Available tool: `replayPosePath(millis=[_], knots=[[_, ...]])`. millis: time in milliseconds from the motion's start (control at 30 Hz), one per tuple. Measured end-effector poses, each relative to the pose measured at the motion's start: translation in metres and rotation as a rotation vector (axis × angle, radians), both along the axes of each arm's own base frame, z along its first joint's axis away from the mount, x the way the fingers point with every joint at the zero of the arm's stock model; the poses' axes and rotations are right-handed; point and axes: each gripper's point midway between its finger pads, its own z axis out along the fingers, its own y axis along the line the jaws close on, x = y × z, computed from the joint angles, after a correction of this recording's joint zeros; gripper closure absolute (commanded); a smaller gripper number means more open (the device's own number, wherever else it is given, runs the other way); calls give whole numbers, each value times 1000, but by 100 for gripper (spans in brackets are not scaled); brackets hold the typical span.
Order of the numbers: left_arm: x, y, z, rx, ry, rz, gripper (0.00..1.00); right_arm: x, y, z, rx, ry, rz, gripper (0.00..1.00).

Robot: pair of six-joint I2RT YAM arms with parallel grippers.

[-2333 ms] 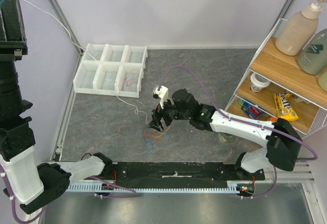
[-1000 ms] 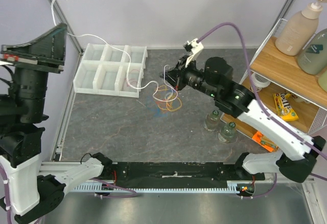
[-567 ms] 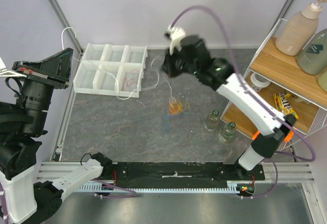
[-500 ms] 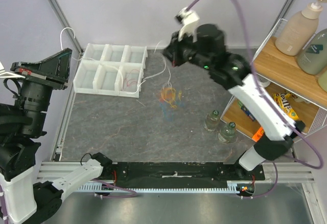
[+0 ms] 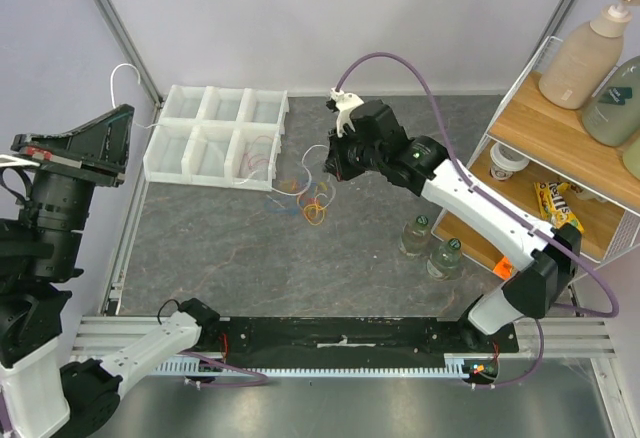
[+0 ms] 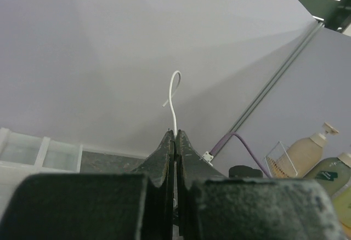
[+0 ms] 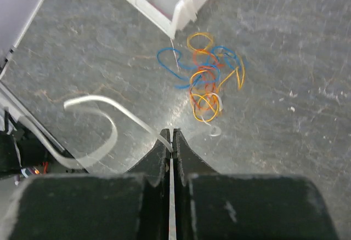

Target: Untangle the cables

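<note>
Grey worktop (image 5: 220,248) holds the tangled coloured cables (image 7: 205,81) just beside the white tray (image 5: 165,153), with left gripper (image 6: 174,138) and right gripper (image 7: 169,138) each pinching 1 white cord (image 6: 173,95).

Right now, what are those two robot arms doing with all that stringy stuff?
Both arms are pinching a thin white cable. The left hand holds it near its end, up high, and the right hand grips it above the table. The colourful loops lie in a tangled pile on the table beside the white tray.
</note>
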Motion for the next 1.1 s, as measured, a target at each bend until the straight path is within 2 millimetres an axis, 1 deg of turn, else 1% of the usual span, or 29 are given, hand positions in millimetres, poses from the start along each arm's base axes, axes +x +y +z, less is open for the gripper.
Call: replayPosePath(millis=[33,67,100,133,233,267,333,367,467,533,600,700,800,867,1033,1100], knots=[[0,-3,-2,9,4,-13,98,1,0,-12,-26,30,0,100],[1,-6,-4,16,11,-23,98,-1,0,-18,-39,50,5,100],[2,-11,-6,31,21,-47,98,-3,0,-16,-36,60,12,100],[4,-17,-10,45,31,-71,98,-3,0,-11,-26,62,17,100],[14,-42,-25,102,82,-155,98,-8,8,17,45,48,48,100],[20,-52,-34,124,107,-188,98,-11,11,26,71,48,62,100],[34,-76,-60,169,177,-264,98,-18,14,39,110,53,89,100],[41,-89,-77,190,218,-307,98,-23,16,45,131,64,107,100],[59,-124,-133,237,349,-429,98,-35,22,58,182,92,150,100],[66,-144,-170,255,435,-501,98,-42,23,62,207,123,168,100],[73,-159,-203,263,505,-559,98,-49,24,65,230,158,177,100],[72,-173,-235,246,560,-630,98,-56,27,69,265,205,180,100],[68,-184,-252,203,570,-695,98,-60,29,73,297,252,170,100],[65,-188,-256,177,561,-723,97,-61,29,73,311,276,154,100],[54,-188,-249,146,494,-759,95,-62,31,78,352,329,116,100],[50,-185,-245,141,462,-760,92,-62,34,82,380,345,111,100]])
